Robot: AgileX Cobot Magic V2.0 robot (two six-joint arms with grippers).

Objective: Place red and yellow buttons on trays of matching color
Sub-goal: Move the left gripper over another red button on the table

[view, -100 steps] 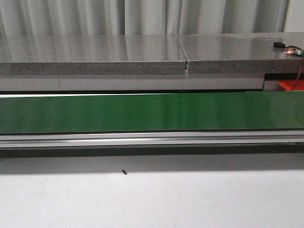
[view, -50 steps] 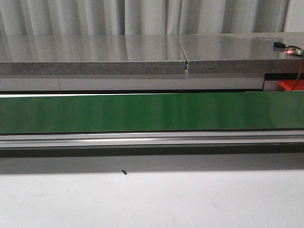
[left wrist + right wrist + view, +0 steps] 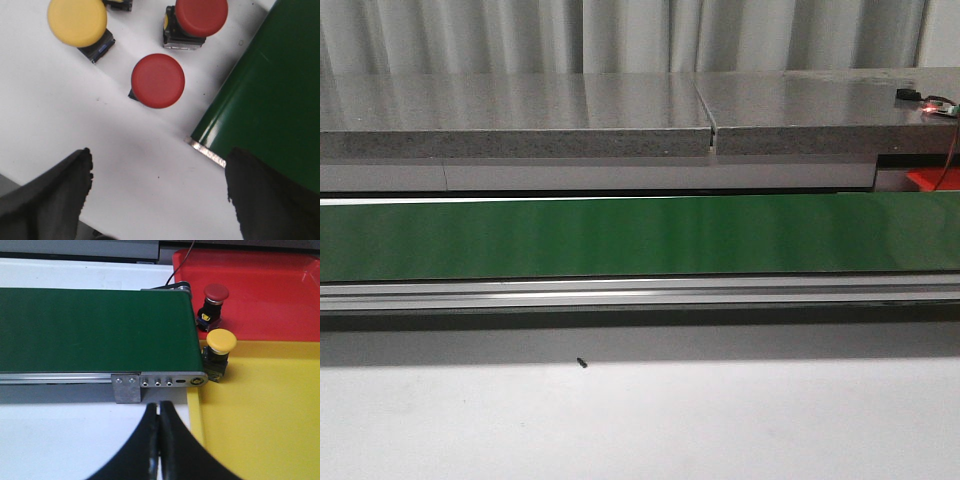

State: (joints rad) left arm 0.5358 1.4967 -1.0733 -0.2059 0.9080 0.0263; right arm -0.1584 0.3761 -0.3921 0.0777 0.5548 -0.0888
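Your left gripper (image 3: 157, 192) hangs wide over the white desk (image 3: 60, 110) near a red button (image 3: 158, 80), while your right gripper (image 3: 159, 440), pinched together and empty, faces a yellow button (image 3: 220, 346) on the yellow tray (image 3: 260, 410).

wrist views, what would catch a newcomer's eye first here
The wide green conveyor belt dominates. At its end, a red mushroom button sits on the red plastic tray and a yellow mushroom button on the yellow plastic tray. Near the left gripper, loose red and yellow buttons wait on the white table.
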